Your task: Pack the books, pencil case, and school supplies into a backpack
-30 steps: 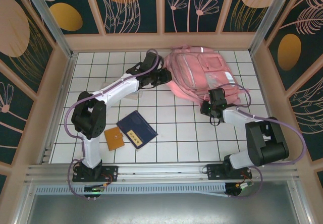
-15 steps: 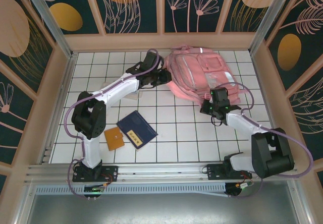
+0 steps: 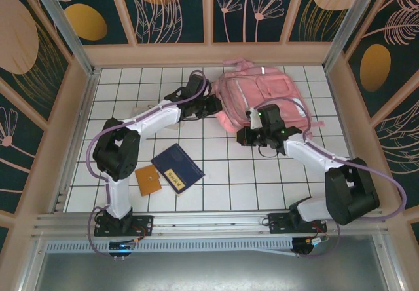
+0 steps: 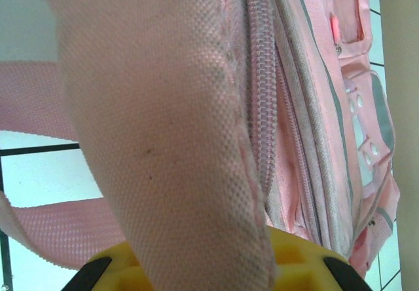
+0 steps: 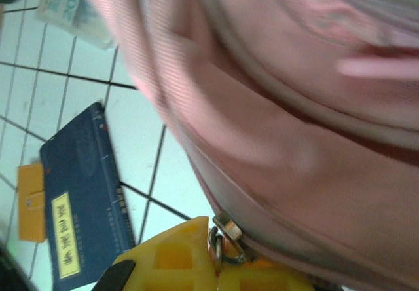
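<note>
The orange-brown notebook (image 3: 148,180) lies flat toward the near left corner of the table (image 3: 222,173), just beside the navy-blue book (image 3: 177,167), whose yellow label faces up. Both are well apart from the bag, with bare white tiles between them. Farther back, a clear pencil case (image 5: 69,16) rests on the tiles partly under the left arm's forearm; its contents are too blurred to tell. The left arm reaches diagonally toward the far edge, and the left tool (image 3: 213,105) sits at the left side of the pink backpack (image 3: 265,88). In the left wrist view a thick fold of pink woven fabric runs down between the yellow pads (image 4: 298,261), so this tool is pinching the backpack's fabric edge. Beside the fold are a closed zipper track and grey reflective strips. A loose pink strap (image 4: 39,101) crosses the tiles behind the fold. The backpack lies on its back by the far edge, right of the middle, with its clear front panel facing up. The right arm bends in from the near right corner, and the right tool (image 3: 245,136) meets the bag's near left edge. In the right wrist view its yellow fingers (image 5: 170,252) are pressed together, with a small metal zipper pull (image 5: 226,238) nipped at the seam between them. The bulging pink body of the bag crowds close above it.
</note>
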Tool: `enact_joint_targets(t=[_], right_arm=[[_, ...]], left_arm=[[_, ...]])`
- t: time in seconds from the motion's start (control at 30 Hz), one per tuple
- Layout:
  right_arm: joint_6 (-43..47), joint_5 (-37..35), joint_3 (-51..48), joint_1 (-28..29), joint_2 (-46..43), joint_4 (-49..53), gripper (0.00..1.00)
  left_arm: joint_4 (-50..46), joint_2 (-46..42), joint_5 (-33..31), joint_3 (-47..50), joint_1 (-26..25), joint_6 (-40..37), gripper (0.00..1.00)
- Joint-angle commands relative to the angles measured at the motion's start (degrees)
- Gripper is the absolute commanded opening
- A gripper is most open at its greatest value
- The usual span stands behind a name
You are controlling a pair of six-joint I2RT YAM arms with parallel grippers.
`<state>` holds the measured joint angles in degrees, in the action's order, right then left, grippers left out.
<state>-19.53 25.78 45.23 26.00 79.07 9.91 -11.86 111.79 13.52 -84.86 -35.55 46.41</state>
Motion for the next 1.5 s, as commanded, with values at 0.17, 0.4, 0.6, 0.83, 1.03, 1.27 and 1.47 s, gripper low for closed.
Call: enact_joint_targets(t=[0.17,0.4,0.6,0.83,1.03,1.27,1.47], right_arm=[[-2.40,7.51,5.52,7.94,6.41,-7.54,0.00],[3.37,0.34,0.80,9.42,2.89,-1.93,0.28],[10.90,-15.69,2.50,9.70,-5.16,8.21,0.47],[24.83,-28.15,2.82,9.86,-8.86,13.05,0.52],[50.95,-25.70,-1.56,10.42,-11.26,13.57,0.53],[66.88,-14.94,-5.80,8.71,-10.89,11.55,0.52],[68.15,-9.89,-12.35,4.04,-10.17,-2.74,0.53]], left_arm=[[14.79,1.84,6.84,6.86,-4.08,6.14,0.00],[9.43,-0.95,3.96,11.85,-3.84,-0.22,0.34],[5.47,-6.65,3.90,19.57,-2.74,-4.67,0.57],[1.07,-13.07,5.47,23.14,-4.57,-13.31,0.61],[6.15,-15.30,5.90,25.87,-9.82,-19.80,0.64],[24.57,-18.97,9.63,37.35,-10.04,-31.64,0.66],[43.48,-24.08,13.62,49.23,-9.98,-41.31,0.70]])
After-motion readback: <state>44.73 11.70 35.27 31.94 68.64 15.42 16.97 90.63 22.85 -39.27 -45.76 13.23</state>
